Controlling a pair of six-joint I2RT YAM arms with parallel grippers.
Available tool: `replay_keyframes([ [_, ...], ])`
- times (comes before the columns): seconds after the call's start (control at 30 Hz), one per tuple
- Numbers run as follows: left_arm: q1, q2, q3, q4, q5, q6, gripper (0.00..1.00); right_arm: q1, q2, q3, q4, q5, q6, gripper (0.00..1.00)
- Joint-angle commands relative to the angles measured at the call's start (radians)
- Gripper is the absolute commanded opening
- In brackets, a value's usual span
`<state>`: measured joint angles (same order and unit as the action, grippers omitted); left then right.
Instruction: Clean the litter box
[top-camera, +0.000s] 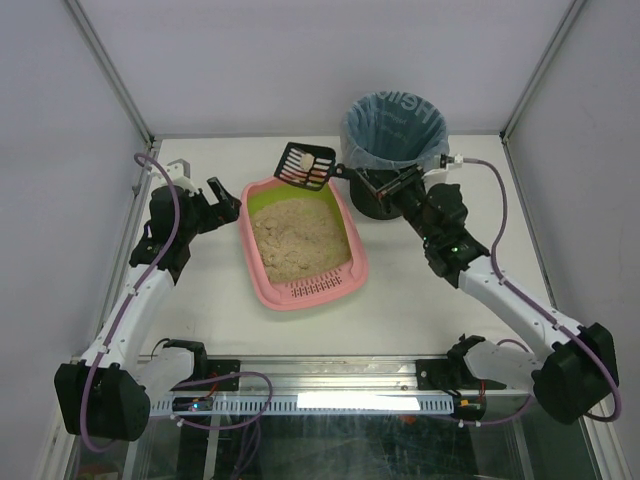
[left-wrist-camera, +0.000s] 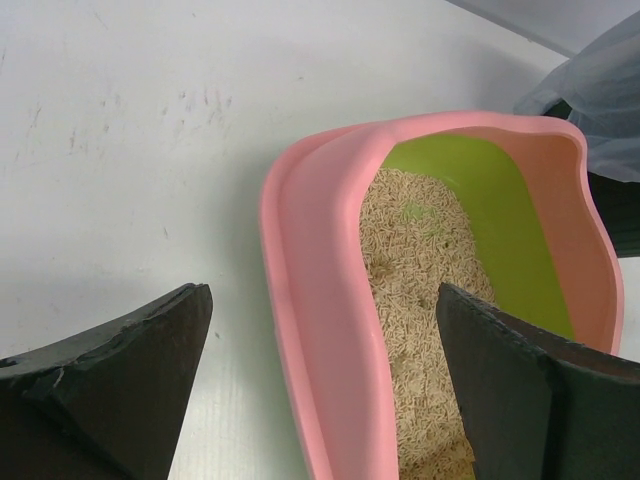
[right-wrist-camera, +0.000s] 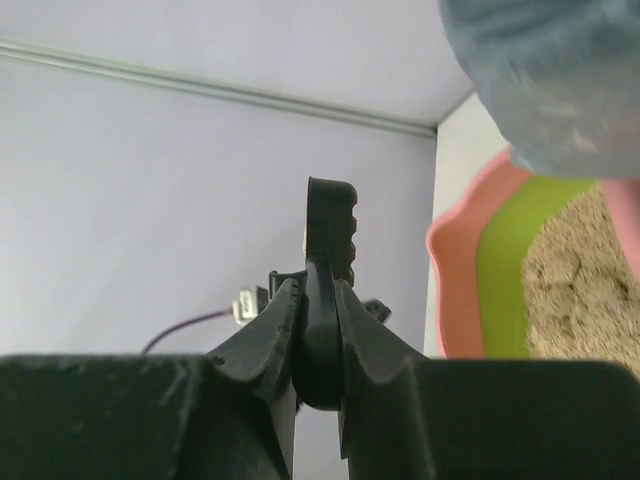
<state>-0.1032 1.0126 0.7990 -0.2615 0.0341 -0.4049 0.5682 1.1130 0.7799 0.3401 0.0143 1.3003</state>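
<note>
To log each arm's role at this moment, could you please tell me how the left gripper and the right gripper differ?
The left gripper is wide open and empty; the right gripper is shut on the black scoop. The left sits beside the left rim of the litter box; the right holds the scoop near its far end, next to the bin. Both have black fingers.
</note>
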Motion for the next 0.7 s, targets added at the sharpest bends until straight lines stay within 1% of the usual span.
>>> replay_keyframes([
  [0.0, 0.007, -0.005, 0.045, 0.023, -0.001, -0.003, 0.99, -0.061, -0.037, 0.167, -0.147, 0.030, -0.047, 0.00],
  [0.13, 0.009, -0.011, 0.040, 0.022, 0.011, 0.005, 0.99, -0.171, -0.040, 0.280, -0.250, 0.028, -0.081, 0.00],
  [0.3, 0.009, -0.004, 0.039, 0.022, 0.048, 0.016, 0.99, -0.334, -0.045, 0.360, -0.296, 0.005, -0.150, 0.00],
  [0.47, 0.009, 0.011, 0.043, 0.020, 0.072, 0.026, 0.99, -0.472, -0.034, 0.386, -0.270, -0.066, -0.338, 0.00],
  [0.57, 0.009, 0.016, 0.046, 0.021, 0.092, 0.033, 0.99, -0.503, -0.026, 0.379, -0.226, -0.065, -0.487, 0.00],
  [0.67, 0.009, 0.018, 0.045, 0.020, 0.108, 0.038, 0.99, -0.515, 0.002, 0.383, -0.159, -0.121, -0.640, 0.00],
])
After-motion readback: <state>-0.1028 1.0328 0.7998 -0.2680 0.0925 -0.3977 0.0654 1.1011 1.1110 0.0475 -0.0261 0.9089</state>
